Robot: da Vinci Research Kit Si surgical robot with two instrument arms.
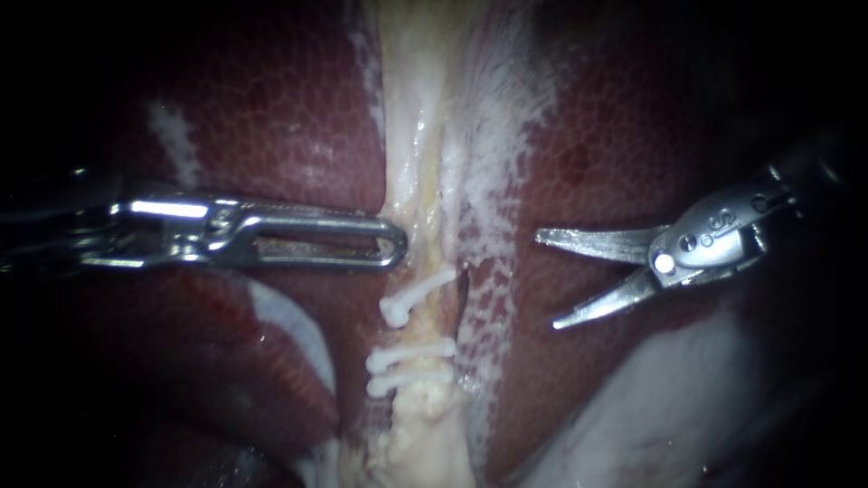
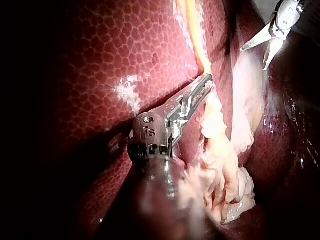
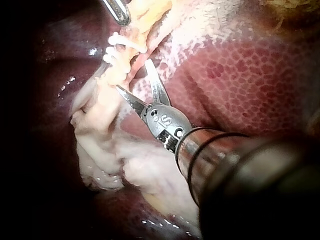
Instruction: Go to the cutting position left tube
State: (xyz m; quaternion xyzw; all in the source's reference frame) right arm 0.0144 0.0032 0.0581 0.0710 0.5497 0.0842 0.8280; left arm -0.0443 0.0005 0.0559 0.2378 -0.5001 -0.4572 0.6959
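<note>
While the tube (image 1: 429, 316) runs 12 to 6 with clips (image 1: 411, 354) across it, the right instrument's hand (image 1: 547, 280) hangs spread at its 3 o'clock, apart from it, tips pointing toward 9.

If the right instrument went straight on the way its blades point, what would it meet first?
Likely the whitish tissue edging the clipped tube, just ahead of the right instrument, whose jaws are open; depth is unclear.

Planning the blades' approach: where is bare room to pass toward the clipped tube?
Free: the bare liver between the right instrument and the tube. Crowded: the tube's other side, where the left instrument reaches it, and around the three clips.
</note>
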